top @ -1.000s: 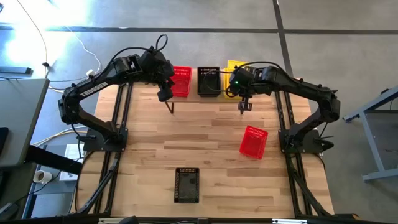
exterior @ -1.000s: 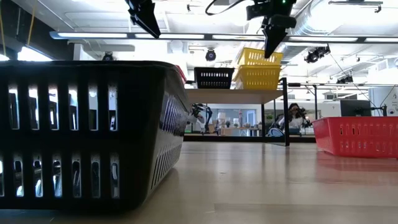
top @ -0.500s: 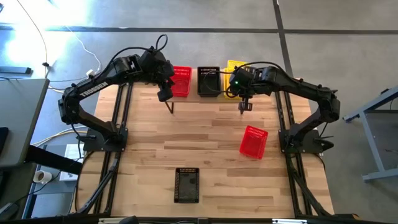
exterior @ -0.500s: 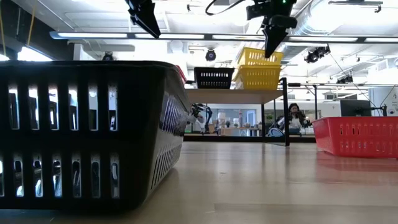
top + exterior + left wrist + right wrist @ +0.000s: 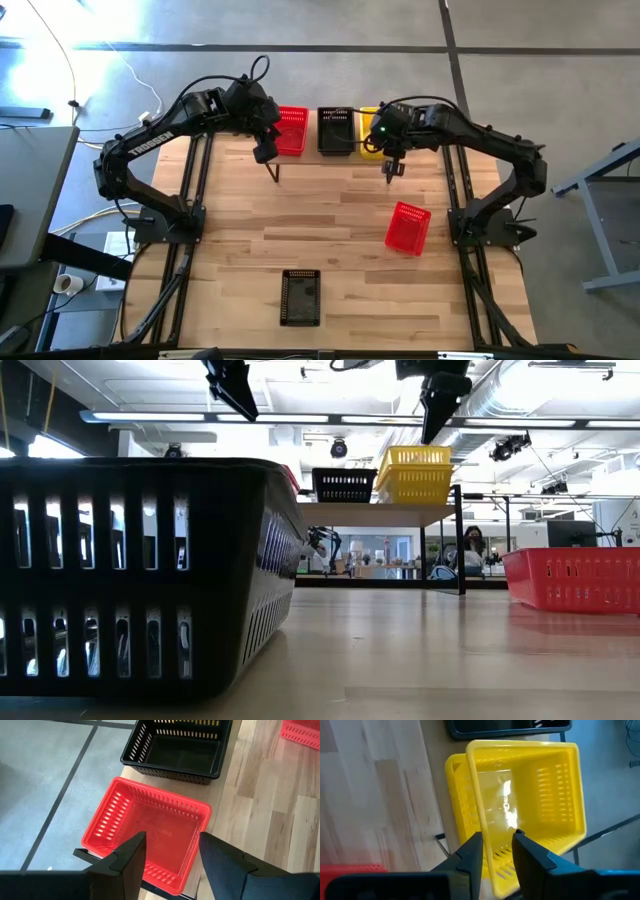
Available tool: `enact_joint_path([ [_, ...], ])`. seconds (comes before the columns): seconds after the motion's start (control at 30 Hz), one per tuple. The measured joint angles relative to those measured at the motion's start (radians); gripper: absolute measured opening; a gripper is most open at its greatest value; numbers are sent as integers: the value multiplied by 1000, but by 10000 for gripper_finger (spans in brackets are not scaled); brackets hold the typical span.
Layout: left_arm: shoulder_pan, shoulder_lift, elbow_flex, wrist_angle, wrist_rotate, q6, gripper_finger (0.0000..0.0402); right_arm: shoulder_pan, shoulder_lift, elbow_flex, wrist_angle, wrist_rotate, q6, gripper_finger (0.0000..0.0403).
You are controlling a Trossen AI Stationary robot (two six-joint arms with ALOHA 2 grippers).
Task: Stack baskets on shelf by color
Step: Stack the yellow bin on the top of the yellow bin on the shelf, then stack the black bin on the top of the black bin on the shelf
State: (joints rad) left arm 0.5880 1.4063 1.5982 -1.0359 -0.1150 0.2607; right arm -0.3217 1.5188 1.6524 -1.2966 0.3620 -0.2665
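Note:
On the shelf (image 5: 330, 152) at the far edge stand a red basket (image 5: 291, 130), a black basket (image 5: 335, 130) and two nested yellow baskets (image 5: 413, 472). The top yellow basket (image 5: 525, 795) sits inside the lower one (image 5: 456, 805). My right gripper (image 5: 497, 845) is open just above the top yellow basket's near rim, pointing down (image 5: 428, 430), and is apart from it. My left gripper (image 5: 172, 850) is open, high above the red basket (image 5: 150, 835) on the shelf (image 5: 264, 152).
A second red basket (image 5: 407, 228) rests on the tabletop right of centre. A second black basket (image 5: 301, 297) stands by the near edge and fills the low view's left (image 5: 140, 570). Thin black shelf legs (image 5: 460, 540) reach down to the table. Bare wood lies between.
The top yellow basket was tilted and raised at my right gripper's tips. It has dropped level into the yellow basket below. My right gripper has risen clear of it and shifted slightly toward the far-left.

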Motion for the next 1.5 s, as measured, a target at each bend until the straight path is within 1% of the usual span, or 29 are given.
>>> enact_joint_path([
  [0.13, 0, 0, 0, 0, 3, -33, 172, 11, 0, 52, -38, -4, 29, 91],
  [0.3, -8, 0, 0, -23, 52, -73, 172, 24, 0, 102, -62, -5, 45, 91],
  [0.4, -36, 0, 0, -26, 94, -114, 172, 30, 0, 133, -67, -3, 86, 91],
  [0.5, -85, 0, 0, -38, 131, -172, 172, 37, 0, 160, -67, 1, 168, 91],
  [0.67, -215, 0, 0, -75, 134, -287, 172, 60, 0, 182, -68, 1, 345, 91],
  [0.9, -447, 3, 0, -72, 124, -467, 172, 100, 0, 183, -68, 1, 536, 91],
  [1.03, -585, 9, 0, -72, 46, -566, 172, 129, 0, 183, -68, 1, 627, 91],
  [1.27, -788, 8, 0, -71, -79, -687, 172, 174, 0, 183, -68, -3, 716, 91],
  [1.37, -854, 9, 0, -71, -111, -726, 172, 196, 0, 183, -68, -4, 744, 91],
  [1.5, -930, 56, 0, -65, -127, -764, 172, 225, 0, 183, -68, -4, 786, 91],
])
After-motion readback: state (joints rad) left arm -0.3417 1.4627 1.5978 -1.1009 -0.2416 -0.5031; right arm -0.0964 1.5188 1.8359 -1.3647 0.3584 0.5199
